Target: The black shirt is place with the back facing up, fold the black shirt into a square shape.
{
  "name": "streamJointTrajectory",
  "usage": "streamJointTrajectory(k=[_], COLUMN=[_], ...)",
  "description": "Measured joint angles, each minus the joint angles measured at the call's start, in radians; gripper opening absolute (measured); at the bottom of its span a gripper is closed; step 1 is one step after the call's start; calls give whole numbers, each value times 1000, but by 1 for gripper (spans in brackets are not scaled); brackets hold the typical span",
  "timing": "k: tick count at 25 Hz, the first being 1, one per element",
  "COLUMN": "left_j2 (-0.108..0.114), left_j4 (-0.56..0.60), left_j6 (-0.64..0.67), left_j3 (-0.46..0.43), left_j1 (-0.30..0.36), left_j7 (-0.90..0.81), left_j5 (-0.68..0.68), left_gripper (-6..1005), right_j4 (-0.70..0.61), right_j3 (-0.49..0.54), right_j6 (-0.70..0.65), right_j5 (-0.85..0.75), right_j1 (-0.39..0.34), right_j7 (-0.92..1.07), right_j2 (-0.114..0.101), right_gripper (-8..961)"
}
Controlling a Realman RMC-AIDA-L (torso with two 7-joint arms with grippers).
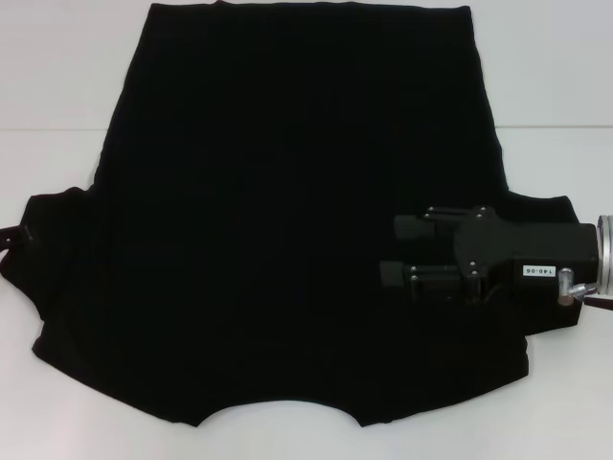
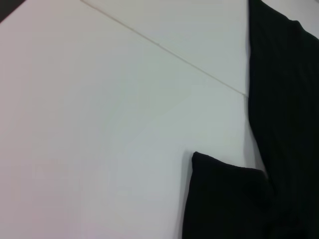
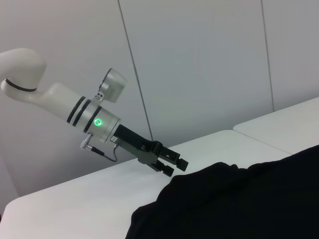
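We see the black shirt (image 1: pixel 287 220) spread flat across the white table (image 1: pixel 57 77), plain side up, its long axis running away from the robot. Our right gripper (image 1: pixel 402 251) hovers over the shirt's right sleeve area, fingers spread and pointing inward across the cloth. The left gripper (image 3: pixel 174 166), apparently just off the shirt's left sleeve, has its jaws wide open, holding nothing.

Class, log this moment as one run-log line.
black shirt: flat on table, unfolded | right gripper: open, over right sleeve area | left gripper: off shirt's left edge, above table
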Motion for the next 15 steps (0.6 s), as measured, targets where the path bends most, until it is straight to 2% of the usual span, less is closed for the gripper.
streamJointTrajectory(k=[15], left_j2=[-6], left_j4=[-15], left_j6=[-6], left_j3=[52], left_j1=[-5], left_j7=[14], left_j5=[2], left_gripper=[869], right_j4=[-4], right_j3=[0], right_j6=[1], right_j5=[1], right_j1=[0], right_j7=[0], right_j2=[-1], right_gripper=[790])
